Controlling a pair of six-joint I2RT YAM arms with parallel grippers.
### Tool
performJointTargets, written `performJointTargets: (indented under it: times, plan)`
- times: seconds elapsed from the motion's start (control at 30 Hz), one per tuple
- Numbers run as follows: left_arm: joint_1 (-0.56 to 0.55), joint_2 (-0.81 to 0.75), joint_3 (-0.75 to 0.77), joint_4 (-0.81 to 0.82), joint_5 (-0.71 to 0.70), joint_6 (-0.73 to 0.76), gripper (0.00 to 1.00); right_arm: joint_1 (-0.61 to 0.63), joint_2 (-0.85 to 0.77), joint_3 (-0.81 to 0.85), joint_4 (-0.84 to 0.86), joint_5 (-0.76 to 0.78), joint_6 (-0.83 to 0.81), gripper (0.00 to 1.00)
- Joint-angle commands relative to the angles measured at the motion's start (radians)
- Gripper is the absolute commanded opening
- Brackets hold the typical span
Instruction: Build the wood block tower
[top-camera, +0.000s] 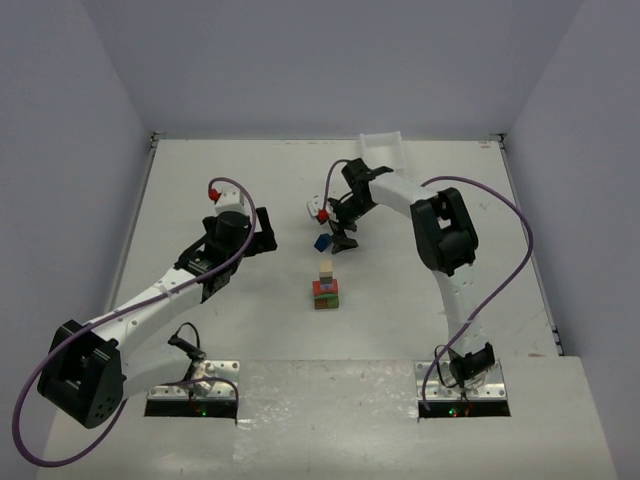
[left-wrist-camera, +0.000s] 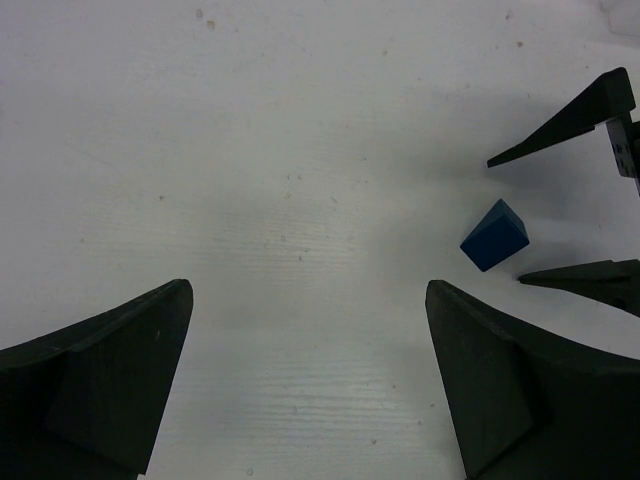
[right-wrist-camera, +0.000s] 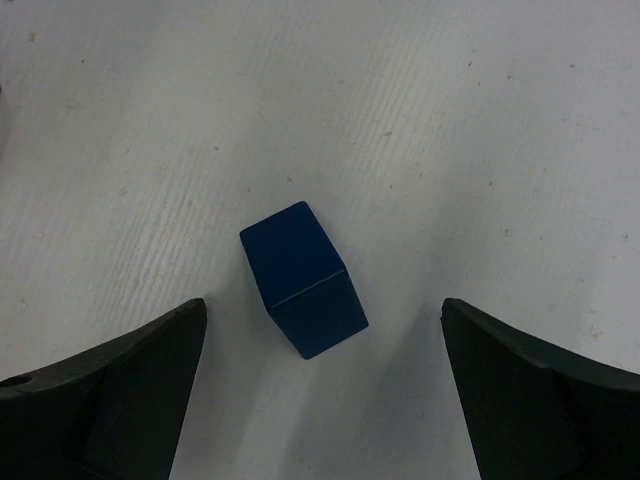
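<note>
Both hands gape wide, holding nothing. From above, the right hand (top-camera: 340, 238) hangs just beside the blue block (top-camera: 321, 242) on the bench (top-camera: 230, 180), beyond the tower (top-camera: 326, 288). In the left wrist view, the block lies ahead and to the right of the left hand (left-wrist-camera: 308, 290). In the right wrist view, it lies between the fingers (right-wrist-camera: 120, 390), touching neither.

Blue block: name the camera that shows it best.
Right wrist: the blue block lies large and centred, its faces and edge clear. Left wrist shows it small, to the right; top external shows only a speck.
</note>
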Motion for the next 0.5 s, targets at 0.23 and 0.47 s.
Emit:
performJointTargets:
  times: [0.23, 0.47]
  plan:
    - [0.007, 0.03, 0.016, 0.059, -0.006, 0.021, 1.0, 0.016, 0.032, 0.031, 0.022, -0.048, -0.062, 0.81]
    - [0.007, 0.049, 0.017, 0.068, 0.001, 0.024, 1.0, 0.016, 0.031, 0.017, 0.003, -0.083, -0.065, 0.55]
